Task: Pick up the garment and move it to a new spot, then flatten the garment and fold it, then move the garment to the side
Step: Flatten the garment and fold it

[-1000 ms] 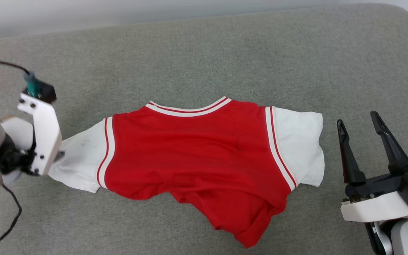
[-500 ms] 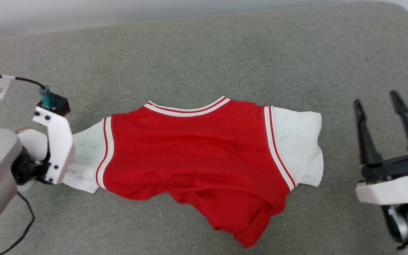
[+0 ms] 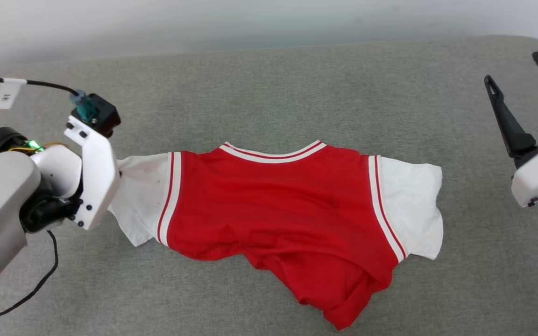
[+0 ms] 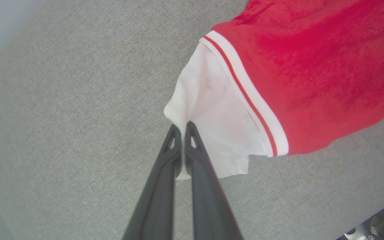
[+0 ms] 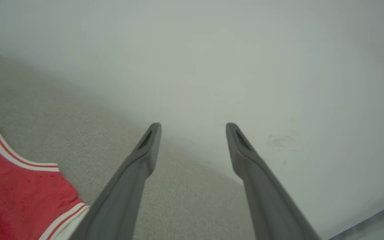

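Observation:
The garment (image 3: 287,205), a red jersey shirt with white sleeves and striped trim, lies spread on the grey cushion, its lower hem bunched toward the front. My left gripper (image 4: 181,128) is shut on the edge of the garment's (image 4: 278,73) white left sleeve, pinching a fold of it. In the head view the left wrist (image 3: 91,177) covers those fingers. My right gripper (image 3: 521,70) hovers open at the far right, off the shirt, fingers spread (image 5: 192,128) and aimed at the pale wall. The shirt's collar (image 5: 18,160) shows at that view's lower left.
A grey upholstered surface (image 3: 269,102) carries everything; its rear edge meets a pale wall (image 3: 203,23). A black cable (image 3: 17,298) trails from my left arm over the front left. Bare cushion lies behind the shirt and to its right.
My left gripper has closed on the left sleeve. The right arm has risen and drawn to the right. The head camera has shifted, so the whole scene sits lower and further right.

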`<state>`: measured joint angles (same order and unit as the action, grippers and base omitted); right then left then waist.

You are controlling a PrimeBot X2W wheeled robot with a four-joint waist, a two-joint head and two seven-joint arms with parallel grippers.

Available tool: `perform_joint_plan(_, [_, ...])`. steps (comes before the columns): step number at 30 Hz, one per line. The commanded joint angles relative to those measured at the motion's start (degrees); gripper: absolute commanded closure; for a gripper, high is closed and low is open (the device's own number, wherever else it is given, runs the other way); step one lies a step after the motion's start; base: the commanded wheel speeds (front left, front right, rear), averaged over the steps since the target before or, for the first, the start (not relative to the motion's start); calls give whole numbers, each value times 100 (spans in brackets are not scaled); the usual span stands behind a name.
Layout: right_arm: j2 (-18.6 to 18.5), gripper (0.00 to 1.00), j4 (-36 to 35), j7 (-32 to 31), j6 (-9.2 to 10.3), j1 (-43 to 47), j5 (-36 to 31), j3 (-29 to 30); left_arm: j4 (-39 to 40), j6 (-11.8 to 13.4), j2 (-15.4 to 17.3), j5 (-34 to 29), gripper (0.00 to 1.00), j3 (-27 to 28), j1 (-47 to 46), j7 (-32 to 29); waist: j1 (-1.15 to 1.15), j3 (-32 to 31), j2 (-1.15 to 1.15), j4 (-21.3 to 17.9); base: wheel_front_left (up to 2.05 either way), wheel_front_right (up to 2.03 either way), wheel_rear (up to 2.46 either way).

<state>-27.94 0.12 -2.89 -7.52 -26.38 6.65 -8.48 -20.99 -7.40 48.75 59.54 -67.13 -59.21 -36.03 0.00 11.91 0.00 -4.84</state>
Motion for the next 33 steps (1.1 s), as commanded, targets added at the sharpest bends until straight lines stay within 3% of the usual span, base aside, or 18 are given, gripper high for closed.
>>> perform_joint_plan(1, [-152,0,67,-330,6,-171,220,-152,70,1,8,-43,100,-35,-34,37,0,22,0,55,0,0,0])
perform_joint_plan(9, [-1238,0,595,-3062,6,-1048,2063,-1467,408,2,-29,-216,100,-71,-146,145,0,230,0,258,0,0,0])
perform_joint_plan(13, [-1536,0,853,-4257,6,-1360,2965,-1969,511,15,-68,-308,100,-53,-262,195,0,389,0,358,0,0,0])
perform_joint_plan(17, [-1570,0,1217,-5091,6,-1524,3618,-2159,595,21,-136,-386,100,-24,-389,224,0,605,0,496,0,0,0])
perform_joint_plan(26, [-1307,0,1693,-5451,6,-1582,3891,-2412,632,19,-227,-466,100,10,-605,293,0,1070,0,749,0,0,0])
perform_joint_plan(33, [-906,0,2197,-5066,3,-1045,3947,-3053,515,16,-248,-437,100,-29,-540,356,0,1131,0,742,0,0,0])
